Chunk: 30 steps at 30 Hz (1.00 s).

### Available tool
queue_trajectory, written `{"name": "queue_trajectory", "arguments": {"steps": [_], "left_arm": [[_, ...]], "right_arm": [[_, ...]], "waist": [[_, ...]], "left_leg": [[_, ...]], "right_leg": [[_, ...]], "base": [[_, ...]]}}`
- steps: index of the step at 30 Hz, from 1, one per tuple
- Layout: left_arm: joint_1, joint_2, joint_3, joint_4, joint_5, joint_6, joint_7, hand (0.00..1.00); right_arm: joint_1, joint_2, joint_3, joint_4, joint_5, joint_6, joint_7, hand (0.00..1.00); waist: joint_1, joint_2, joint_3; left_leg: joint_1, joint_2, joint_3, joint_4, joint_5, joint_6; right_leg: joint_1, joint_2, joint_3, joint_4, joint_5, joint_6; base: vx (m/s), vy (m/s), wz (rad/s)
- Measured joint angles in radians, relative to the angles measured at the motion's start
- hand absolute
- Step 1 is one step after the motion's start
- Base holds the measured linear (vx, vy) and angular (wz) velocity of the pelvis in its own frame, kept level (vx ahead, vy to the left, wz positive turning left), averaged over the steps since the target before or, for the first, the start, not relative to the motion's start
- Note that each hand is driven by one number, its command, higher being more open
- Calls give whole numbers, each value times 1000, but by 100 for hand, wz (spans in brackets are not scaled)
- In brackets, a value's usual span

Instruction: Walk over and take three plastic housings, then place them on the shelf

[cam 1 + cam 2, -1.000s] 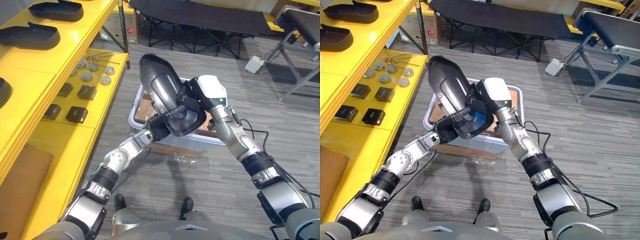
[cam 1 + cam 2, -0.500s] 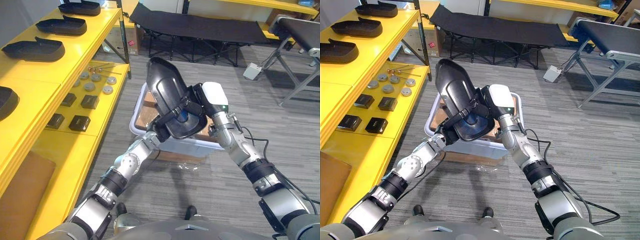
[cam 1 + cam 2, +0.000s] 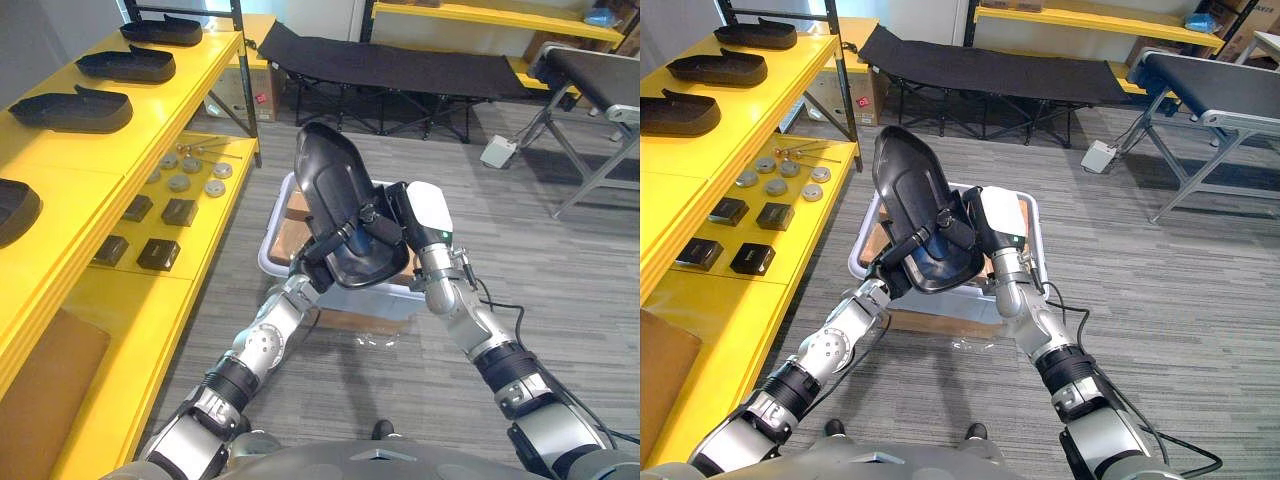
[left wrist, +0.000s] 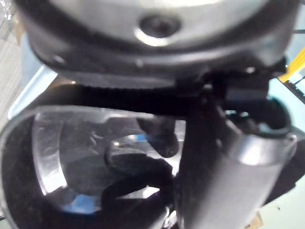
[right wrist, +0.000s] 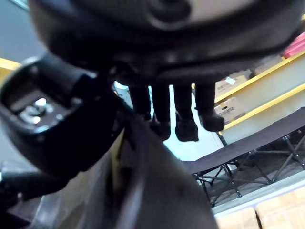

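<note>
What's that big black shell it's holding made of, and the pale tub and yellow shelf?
Black housing: seemingly moulded plastic, glossy, light streaks along its curves. Tub: likely plastic, whitish with rounded rim. Yellow shelf: smooth even coat, perhaps painted metal or board; can't tell.

Workshop — yellow parts shelving [image 3: 100, 150], conveyor [image 3: 1200, 75]

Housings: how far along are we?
Done: several black housings already lie on the yellow shelf. In hand: one housing, gripped by left hand and right hand above the white bin. Left: shelving it; any further pickups unclear.
</note>
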Motion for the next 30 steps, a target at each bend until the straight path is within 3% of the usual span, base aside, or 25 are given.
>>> {"name": "queue_trajectory", "arguments": {"steps": [4, 7, 10, 18, 24, 30], "left_arm": [[79, -37, 95, -102, 147, -55, 46, 0], [87, -66, 221, -201, 283, -121, 116, 0], [108, -58, 302, -325, 472, -167, 170, 0], [287, -41, 370, -460, 903, -206, 296, 0], [345, -40, 388, -463, 979, -205, 329, 0], [353, -41, 387, -466, 967, -207, 287, 0]], "right_arm": [[73, 41, 4, -84, 93, -21, -40, 100], [157, 89, 20, -196, 185, -66, -27, 100], [196, 107, 34, -255, 241, -71, -1, 100], [332, 120, -88, -415, 360, -80, -6, 100], [415, 131, -177, -419, 399, -76, -44, 100], [422, 132, -177, -420, 399, -76, -43, 100]], "waist": [[-6, 1, -4], [-16, 1, -6], [-22, 4, -24], [-24, 44, -58], [-29, 63, -70], [-30, 72, -76]], "left_leg": [[0, 1, 8, 1, 0, -1], [0, 1, 8, 1, 0, -1], [0, 0, 7, 1, -1, -2], [-4, -1, -1, 0, -14, -11], [-18, -1, 0, 1, -10, -7], [-18, -1, 5, 1, -10, -5]], "right_leg": [[-6, 2, 3, 5, 1, -1], [-6, 2, 1, 5, 1, -1], [-6, 2, 0, 5, 0, -1], [-8, -1, -18, 0, -16, -9], [-22, -1, -23, 0, -14, -14], [-26, 0, -19, 0, -7, -5]], "base": [[31, 6, -5], [12, 2, -1], [0, 0, 0], [0, 0, 2], [6, 2, 0], [25, 6, -2]]}}
